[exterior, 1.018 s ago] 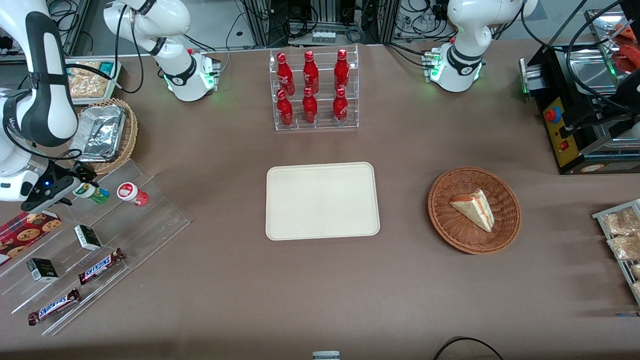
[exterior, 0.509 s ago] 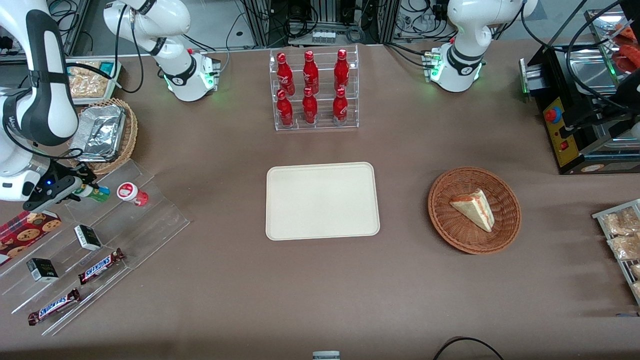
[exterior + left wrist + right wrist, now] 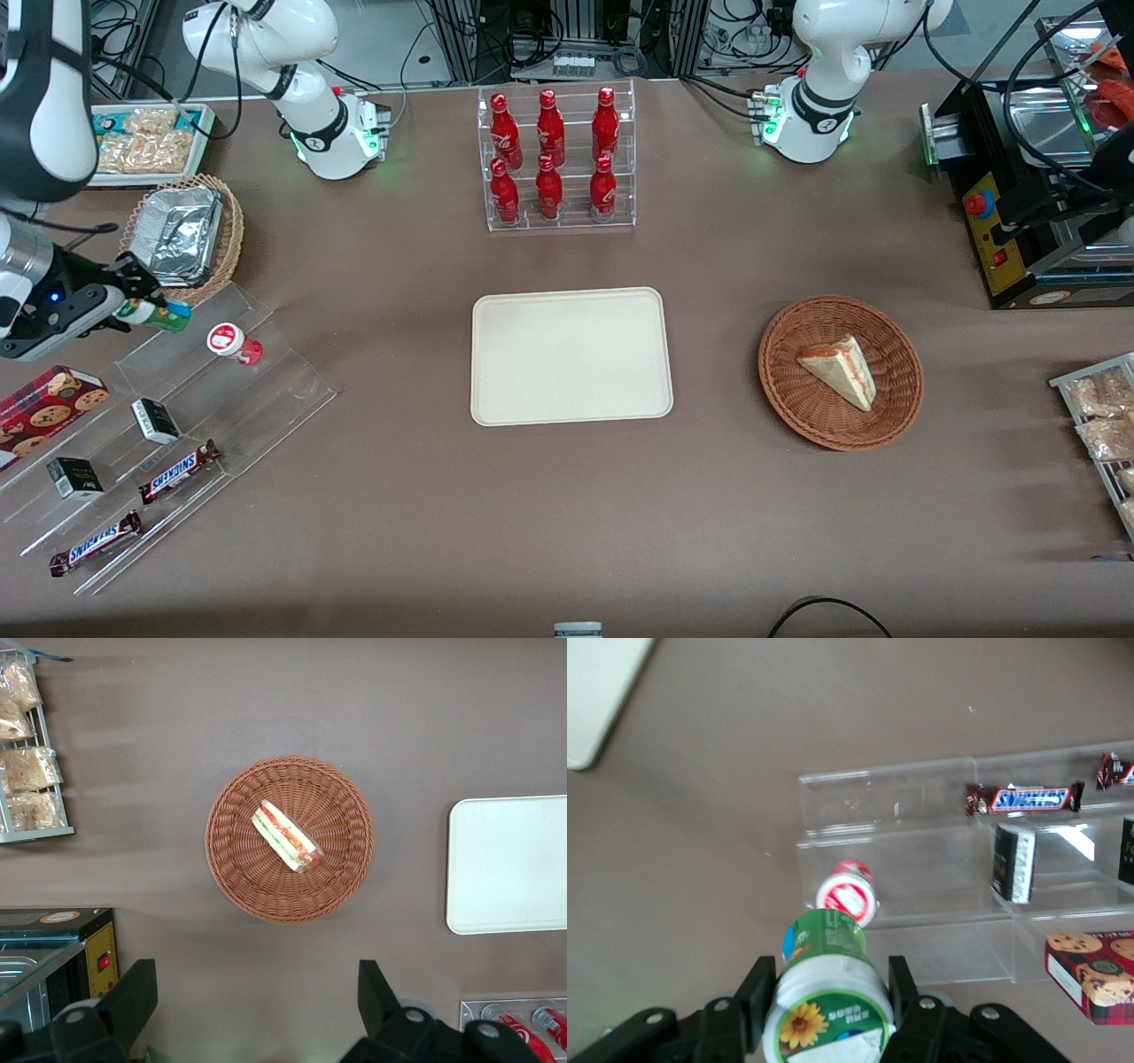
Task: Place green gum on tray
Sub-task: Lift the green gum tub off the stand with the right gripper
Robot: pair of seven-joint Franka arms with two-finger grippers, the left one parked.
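The pincer (image 3: 133, 306) is clenched on the green gum (image 3: 158, 315), its 2 fingers (image 3: 755, 997) pressed against the bottle's sides just under the white lid, holding it in the air above the clear stepped rack (image 3: 190, 403). The red bottle (image 3: 234, 344) stands on that rack just beside the gum and nearer the front camera. The tray (image 3: 570, 355) lies bare on the desk (image 3: 567, 514), well apart from the rack toward the parked arm's end.
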